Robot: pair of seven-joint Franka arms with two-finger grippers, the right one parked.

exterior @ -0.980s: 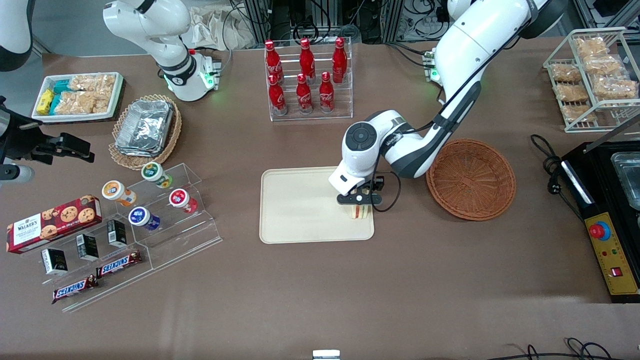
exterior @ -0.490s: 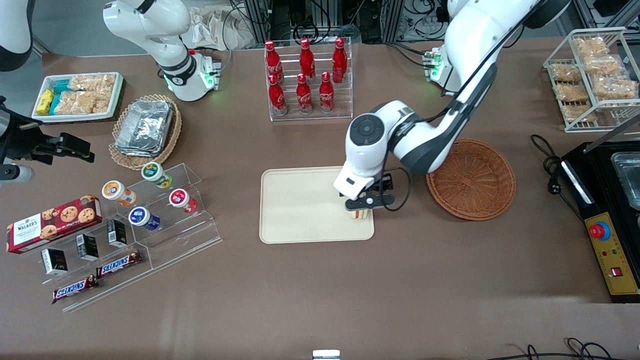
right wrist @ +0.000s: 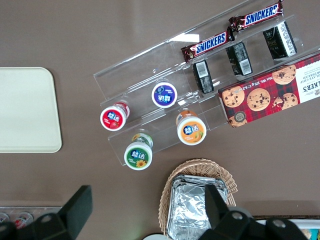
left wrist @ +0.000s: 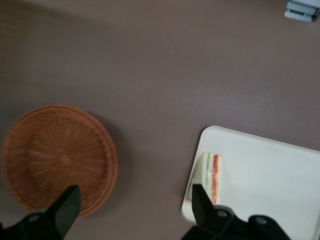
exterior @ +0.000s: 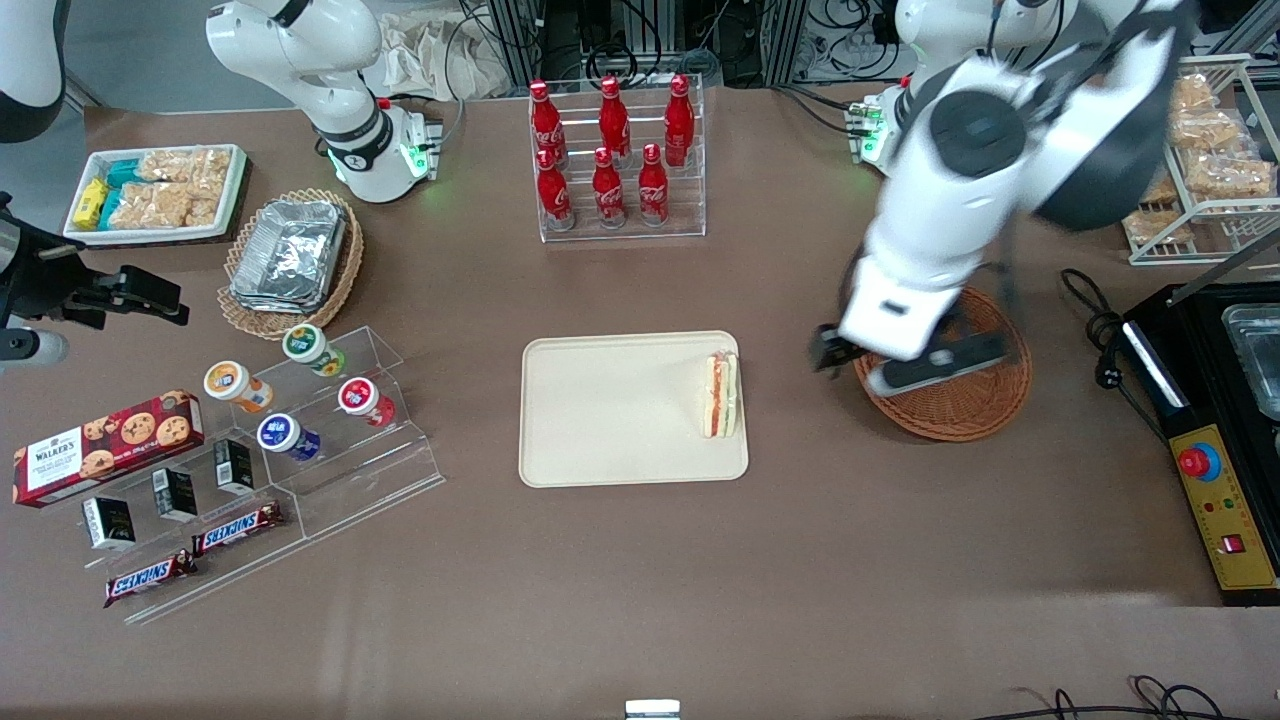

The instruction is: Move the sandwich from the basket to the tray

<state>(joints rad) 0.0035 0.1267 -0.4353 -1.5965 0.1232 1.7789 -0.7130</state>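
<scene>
One sandwich [exterior: 722,396] lies on the tray [exterior: 610,410], at the edge of the tray nearest the basket [exterior: 965,395], with its orange-red and green layers showing. The tray sits on the brown table [exterior: 640,580] about midway along it, nearer the front camera than the rack of red bottles [exterior: 615,155]. Beside the tray, toward the working arm's end, the basket has nothing in it. The gripper [exterior: 905,365] hangs above the basket's rim on the tray side, fingers [left wrist: 67,205] spread apart and holding nothing; through the wrist camera the sandwich [left wrist: 207,175] and basket [left wrist: 57,157] show well apart.
</scene>
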